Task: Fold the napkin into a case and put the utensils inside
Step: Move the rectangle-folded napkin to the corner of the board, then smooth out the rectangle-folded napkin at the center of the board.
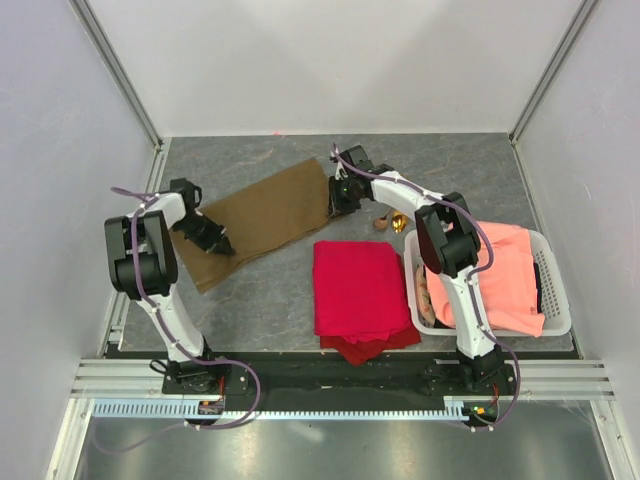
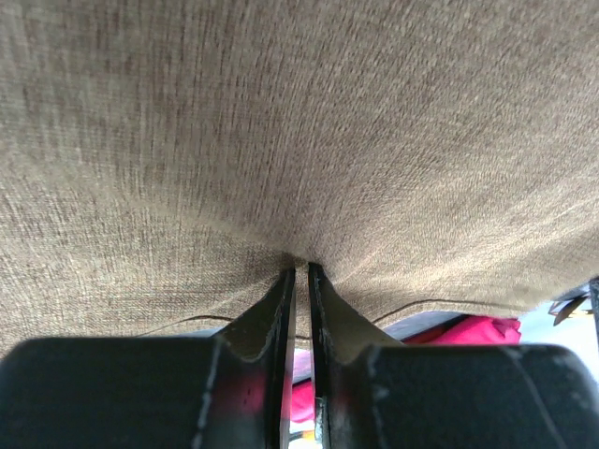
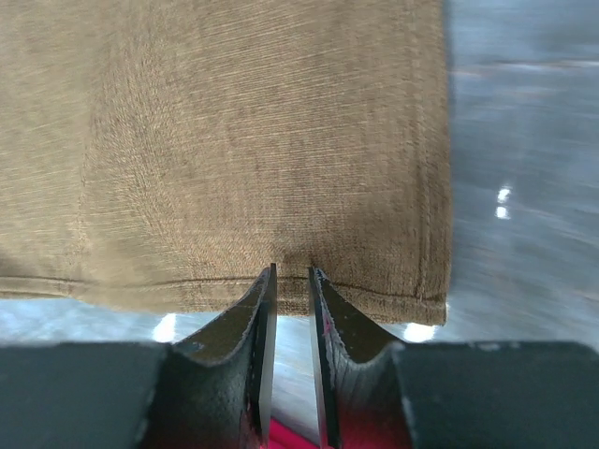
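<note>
The plain olive-brown fabric napkin [image 1: 262, 213] lies spread as a long rectangle on the grey stone-patterned counter [image 1: 260, 300]. It is set on a slant, from the near left towards the far middle.

The left pincer [image 1: 222, 245] sits at the napkin's near-left end. In the left wrist view its fingers stand narrow, almost together, and the left pincer [image 2: 301, 271] is pressed on the cloth just inside its edge. The weave of the napkin [image 2: 299, 140] puckers into creases that run to the fingertips. The edge is lifted there, with a strip of bright red showing below it.

The right pincer [image 1: 336, 204] is at the napkin's far-right end. In the right wrist view it too is narrow, and the right pincer [image 3: 290, 273] is slightly open over the stitched hem, close to a corner. The rest of the napkin [image 3: 234, 140] lies flat on the counter beyond the tips.

The two small utensils, one shiny gold-coloured metal and one dull brown, lie on the counter just right of the right pincer, apart from the napkin and beside the far-left corner of the white plastic basket [image 1: 560, 322]. A salmon-orange cloth [image 1: 500, 270] fills the basket at the right. A folded bright red cloth [image 1: 360, 285] lies near the middle, between the napkin and the basket.
</note>
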Controlling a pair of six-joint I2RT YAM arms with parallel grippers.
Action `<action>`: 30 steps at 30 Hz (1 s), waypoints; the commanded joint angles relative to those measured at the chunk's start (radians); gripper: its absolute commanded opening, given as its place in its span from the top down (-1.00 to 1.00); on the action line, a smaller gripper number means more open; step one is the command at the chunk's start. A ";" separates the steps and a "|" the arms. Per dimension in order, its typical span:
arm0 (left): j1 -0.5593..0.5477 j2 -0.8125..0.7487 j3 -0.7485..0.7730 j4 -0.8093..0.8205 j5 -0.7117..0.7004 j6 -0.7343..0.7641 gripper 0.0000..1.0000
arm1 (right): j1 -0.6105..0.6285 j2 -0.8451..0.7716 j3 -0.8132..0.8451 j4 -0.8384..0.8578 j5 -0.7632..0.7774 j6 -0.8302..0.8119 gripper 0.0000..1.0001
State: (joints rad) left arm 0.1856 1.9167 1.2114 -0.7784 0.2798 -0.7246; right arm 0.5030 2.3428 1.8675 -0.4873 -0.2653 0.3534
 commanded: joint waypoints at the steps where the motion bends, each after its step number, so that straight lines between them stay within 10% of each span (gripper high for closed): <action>1: -0.046 0.030 0.057 0.022 -0.093 -0.007 0.63 | -0.067 -0.031 -0.042 -0.128 0.136 -0.080 0.45; 15: -0.049 -0.344 -0.111 -0.153 -0.159 -0.044 0.36 | -0.072 -0.197 0.053 -0.209 0.049 0.048 -0.14; 30: -0.052 -0.308 -0.131 -0.082 -0.312 0.119 0.32 | 0.017 -0.281 -0.133 -0.149 -0.049 0.058 -0.22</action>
State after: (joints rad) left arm 0.1371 1.5784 1.0733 -0.9142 0.0147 -0.6670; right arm 0.5133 2.1124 1.7794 -0.6601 -0.2806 0.3977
